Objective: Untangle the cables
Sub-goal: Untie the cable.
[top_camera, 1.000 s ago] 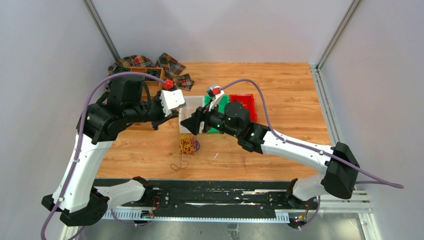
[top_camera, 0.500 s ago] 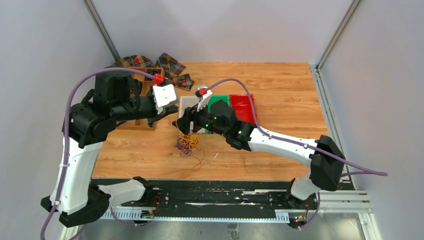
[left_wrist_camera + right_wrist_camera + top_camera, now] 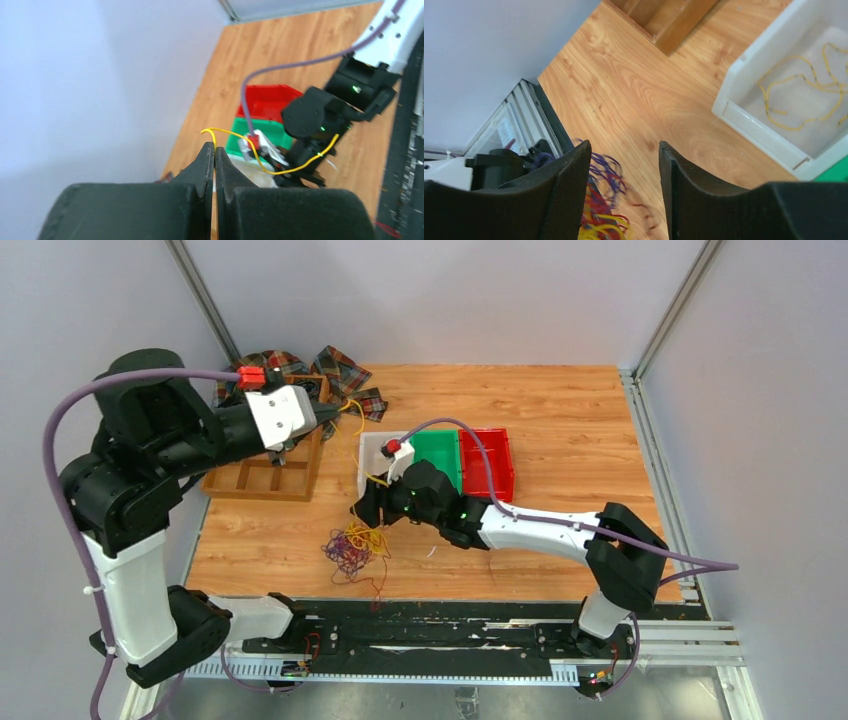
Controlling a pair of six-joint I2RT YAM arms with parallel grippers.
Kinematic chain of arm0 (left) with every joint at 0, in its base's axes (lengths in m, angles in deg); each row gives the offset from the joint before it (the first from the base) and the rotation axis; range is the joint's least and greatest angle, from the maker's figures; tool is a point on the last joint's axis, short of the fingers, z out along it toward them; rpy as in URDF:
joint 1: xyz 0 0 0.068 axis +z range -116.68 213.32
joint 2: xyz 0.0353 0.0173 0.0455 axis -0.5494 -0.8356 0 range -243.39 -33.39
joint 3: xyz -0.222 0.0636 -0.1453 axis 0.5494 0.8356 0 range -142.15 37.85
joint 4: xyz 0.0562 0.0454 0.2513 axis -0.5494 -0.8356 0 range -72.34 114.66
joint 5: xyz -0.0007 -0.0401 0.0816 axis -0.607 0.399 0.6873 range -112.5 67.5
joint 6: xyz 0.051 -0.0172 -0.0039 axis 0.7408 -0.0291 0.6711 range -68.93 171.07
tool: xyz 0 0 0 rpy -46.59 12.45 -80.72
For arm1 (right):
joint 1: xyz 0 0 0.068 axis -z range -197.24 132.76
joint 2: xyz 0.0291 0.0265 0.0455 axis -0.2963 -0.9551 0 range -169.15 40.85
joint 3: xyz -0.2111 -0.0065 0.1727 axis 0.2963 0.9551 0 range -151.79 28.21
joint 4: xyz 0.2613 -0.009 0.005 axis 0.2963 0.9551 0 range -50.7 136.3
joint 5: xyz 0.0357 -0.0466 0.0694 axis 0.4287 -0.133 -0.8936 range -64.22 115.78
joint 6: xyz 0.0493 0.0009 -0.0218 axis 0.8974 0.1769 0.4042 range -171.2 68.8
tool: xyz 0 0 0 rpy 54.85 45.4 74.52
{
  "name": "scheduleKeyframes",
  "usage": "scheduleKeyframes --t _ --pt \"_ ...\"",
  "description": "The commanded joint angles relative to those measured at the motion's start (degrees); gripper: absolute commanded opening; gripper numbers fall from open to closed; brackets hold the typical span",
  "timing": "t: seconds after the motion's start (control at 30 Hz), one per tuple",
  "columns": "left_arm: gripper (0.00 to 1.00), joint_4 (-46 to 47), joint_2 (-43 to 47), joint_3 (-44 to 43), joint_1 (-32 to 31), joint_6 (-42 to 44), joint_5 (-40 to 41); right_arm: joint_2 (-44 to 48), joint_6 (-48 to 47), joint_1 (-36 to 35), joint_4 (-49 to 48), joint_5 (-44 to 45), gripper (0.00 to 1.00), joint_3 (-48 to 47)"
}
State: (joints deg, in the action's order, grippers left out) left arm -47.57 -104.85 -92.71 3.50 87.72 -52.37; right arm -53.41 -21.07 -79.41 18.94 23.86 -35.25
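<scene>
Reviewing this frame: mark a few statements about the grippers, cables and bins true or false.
1. The left gripper is shut on a yellow cable. True.
2. The right gripper clamps the clump of cables. False: its jaws stand open above the clump, with nothing between them.
3. The white bin holds only purple cables. False: yellow strands lie in it.
4. The red bin stands beside the green bin. True.
</scene>
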Motion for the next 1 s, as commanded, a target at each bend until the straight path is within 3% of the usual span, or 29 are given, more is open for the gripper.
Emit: scheduleKeyframes --t 0.0,0.23,0.37,0.6,0.97 --pt "0.0 2.3 -2.09 -7.44 -0.41 2.81 3.54 -0.64 2.0 -0.49 -1.84 2.09 0.52 2.85" --pt "0.01 13.26 -1.15 -8.41 -0.41 4.26 10.16 -0.41 2.49 -0.49 -1.93 3.61 0.5 6.11" --pt "0.0 14.92 -0.17 -6.46 -0.41 3.87 10.56 2.94 1.45 0.48 -1.16 5.9 0.49 7.44" --pt "0.0 14.92 3.39 1.11 -0.41 2.7 5.88 14.27 -8.32 2.58 3.49 5.06 0.68 4.59" --pt "0.0 14.86 2.57 2.61 -0.41 1.98 5.08 15.3 -13.21 1.5 1.48 -4.92 0.75 -2.72"
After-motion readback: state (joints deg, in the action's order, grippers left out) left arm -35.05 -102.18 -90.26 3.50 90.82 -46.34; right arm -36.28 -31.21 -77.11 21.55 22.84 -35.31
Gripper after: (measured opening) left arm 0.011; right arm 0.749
